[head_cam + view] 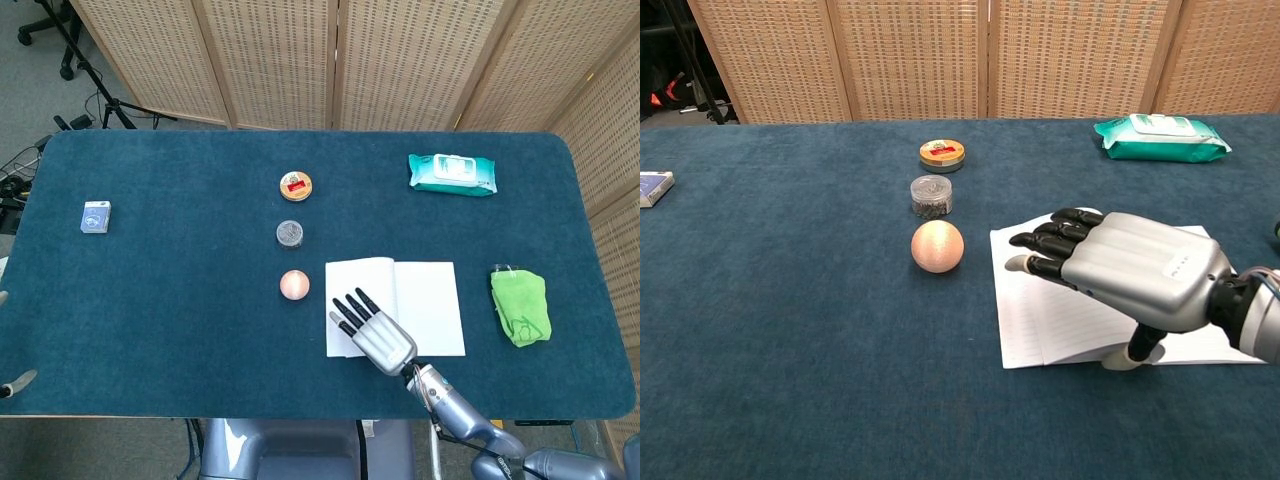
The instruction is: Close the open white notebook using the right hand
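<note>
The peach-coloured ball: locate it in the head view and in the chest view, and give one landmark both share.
Head view: the peach-coloured ball lies just below centre, left of the white notebook.
Chest view: the ball sits centre-left, left of the notebook.
Shared landmark: the clear round jar directly behind the ball.

The right hand (372,335) hovers over the open notebook's (430,300) left page; a ball (294,285) lies just left.

A smooth, silvery metallic right hand (1135,280) with glossy black fingers (1050,243) hovers over a matt, lined paper notebook (1040,310) lying on a napped, dark teal cloth table (790,330).
</note>
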{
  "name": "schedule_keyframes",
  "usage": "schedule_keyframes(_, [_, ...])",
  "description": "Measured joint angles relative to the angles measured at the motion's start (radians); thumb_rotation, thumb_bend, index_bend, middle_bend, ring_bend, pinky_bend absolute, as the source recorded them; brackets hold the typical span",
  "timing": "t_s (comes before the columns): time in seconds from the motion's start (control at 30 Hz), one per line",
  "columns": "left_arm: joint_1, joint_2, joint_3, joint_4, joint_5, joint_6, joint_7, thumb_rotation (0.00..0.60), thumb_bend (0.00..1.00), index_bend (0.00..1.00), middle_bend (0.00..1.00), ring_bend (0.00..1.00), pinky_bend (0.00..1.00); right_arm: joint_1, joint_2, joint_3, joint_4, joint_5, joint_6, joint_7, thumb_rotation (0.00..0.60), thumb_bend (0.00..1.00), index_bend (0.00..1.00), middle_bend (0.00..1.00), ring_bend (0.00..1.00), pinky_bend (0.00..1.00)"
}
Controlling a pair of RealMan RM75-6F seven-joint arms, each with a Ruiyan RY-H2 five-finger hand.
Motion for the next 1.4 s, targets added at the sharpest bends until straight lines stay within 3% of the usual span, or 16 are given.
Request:
schedule_keyframes(1.0, [-0.001,0.002,0.001,0.003,0.004,-0.002,-0.01,0.6,0.0,0.0,0.0,0.0,0.0,0.027,-0.079,-0.049,0.086,0.022,0.048,-0.022,0.6,0.01,0.0,0.0,0.0,0.0])
schedule_keyframes(1.1, [-0.002,0.001,0.003,0.001,0.007,-0.004,-0.005,0.6,0.0,0.0,0.0,0.0,0.0,0.029,-0.089,-0.047,0.103,0.032,0.05,-0.027,0.6,0.06,0.0,0.0,0.0,0.0])
schedule_keyframes(1.27, [-0.003,0.001,0.002,-0.001,0.004,-0.005,-0.002,0.6,0.0,0.0,0.0,0.0,0.0,0.034,-0.097,-0.046,0.115,0.04,0.057,-0.032,0.6,0.3,0.0,0.0,0.0,0.0])
schedule_keyframes(1.4, [-0.003,0.0,0.002,-0.003,0.003,-0.007,0.002,0.6,0.0,0.0,0.0,0.0,0.0,0.034,-0.098,-0.048,0.12,0.037,0.07,-0.032,0.6,0.42,0.0,0.0,0.0,0.0])
